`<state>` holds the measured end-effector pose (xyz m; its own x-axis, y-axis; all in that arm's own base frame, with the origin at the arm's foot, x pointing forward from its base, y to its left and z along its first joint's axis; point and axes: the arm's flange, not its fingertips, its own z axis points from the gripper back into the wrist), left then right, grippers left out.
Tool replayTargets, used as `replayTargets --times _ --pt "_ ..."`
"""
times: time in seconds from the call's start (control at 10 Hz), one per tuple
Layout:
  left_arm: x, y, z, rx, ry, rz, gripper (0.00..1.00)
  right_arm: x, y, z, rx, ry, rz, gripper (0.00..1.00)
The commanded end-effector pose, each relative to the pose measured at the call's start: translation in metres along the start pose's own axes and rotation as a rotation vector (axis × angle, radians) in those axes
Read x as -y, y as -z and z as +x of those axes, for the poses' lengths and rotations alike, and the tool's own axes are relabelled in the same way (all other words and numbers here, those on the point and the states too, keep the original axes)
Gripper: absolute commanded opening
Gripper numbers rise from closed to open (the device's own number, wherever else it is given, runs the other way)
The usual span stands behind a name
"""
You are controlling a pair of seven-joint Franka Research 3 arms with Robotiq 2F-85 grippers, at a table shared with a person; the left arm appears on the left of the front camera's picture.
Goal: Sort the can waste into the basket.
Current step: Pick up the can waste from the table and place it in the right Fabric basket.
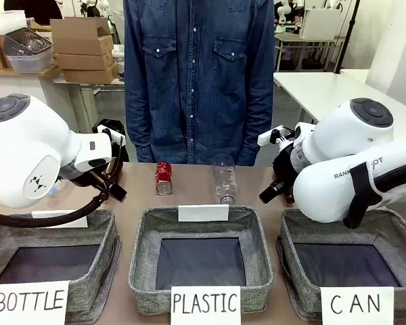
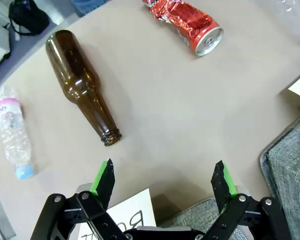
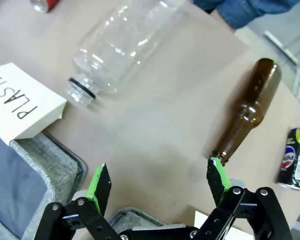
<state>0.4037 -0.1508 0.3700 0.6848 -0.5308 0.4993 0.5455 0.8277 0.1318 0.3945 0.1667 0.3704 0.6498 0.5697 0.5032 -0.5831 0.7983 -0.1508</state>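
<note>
Red can [image 1: 164, 178] and black can [image 3: 295, 159] rest on the table [image 2: 165, 100], outside the CAN basket [image 1: 301, 292]. Left tool [image 2: 163, 172] and right tool [image 3: 157, 175] hover empty, jaws apart. Judged step: approach, no can yet grasped; next, one tool must descend over a can and close.

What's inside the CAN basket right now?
The basket has a dark floor, bare where visible: no cans. The right arm covers its far rim and corner, so that strip can't be checked. The red can lies on the table.
</note>
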Motion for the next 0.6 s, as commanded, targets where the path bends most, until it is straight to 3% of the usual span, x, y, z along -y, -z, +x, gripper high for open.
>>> replayTargets --times 0.0,0.5 --pt "0.0 -0.0001 0.0 0.0 0.0 0.0 1.0 0.0 -0.0001 0.0002 0.0 0.0 0.0 1.0" --pt "0.0 -0.0001 0.0 0.0 0.0 0.0 1.0 0.0 -0.0001 0.0002 0.0 0.0 0.0 1.0"
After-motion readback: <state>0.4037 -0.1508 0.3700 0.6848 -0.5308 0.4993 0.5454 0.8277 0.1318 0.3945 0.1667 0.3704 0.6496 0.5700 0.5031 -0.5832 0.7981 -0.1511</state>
